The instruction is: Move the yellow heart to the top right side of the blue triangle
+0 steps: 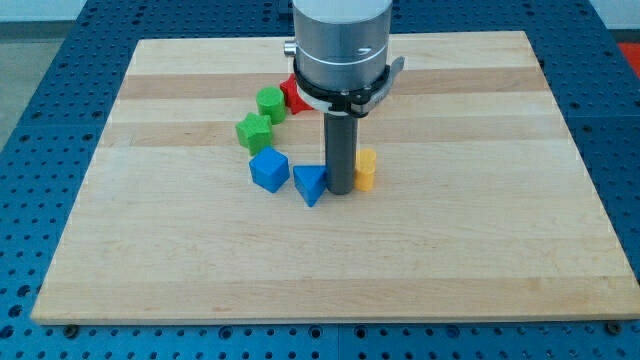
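Fingers: none on this rig, so no open/closed state for you to read off; it ends in a dark rod, and my tip (340,192) sits down on the board between the blue triangle (310,184) and the yellow heart (366,170).

You'll see the tip just beside the triangle's right edge, apparently touching it, with the heart just beside the rod on the view's right. Whether rod and heart are actually in contact, you can't tell from this angle (the rod hides the heart's left edge).

Task item: yellow heart is right of the blue triangle and slightly toward the view's top, with only the rod between them.

Containers: none to report; every block lies loose on the board.

Your count:
- blue: 2, the triangle plus a blue cube (269,169) just left of it, near but apart
- green: 2, a green block (254,131) above the cube and another green block (270,102) above that, nearly touching (shapes not clear)
- red: 1, a red block (292,95) half hidden behind the arm's grey housing (340,40), beside the upper green one
- yellow: 1

Surface: pale wooden board (450,250) with lengthwise plank stripes, resting on a blue perforated table (25,330) that shows on every side of it.
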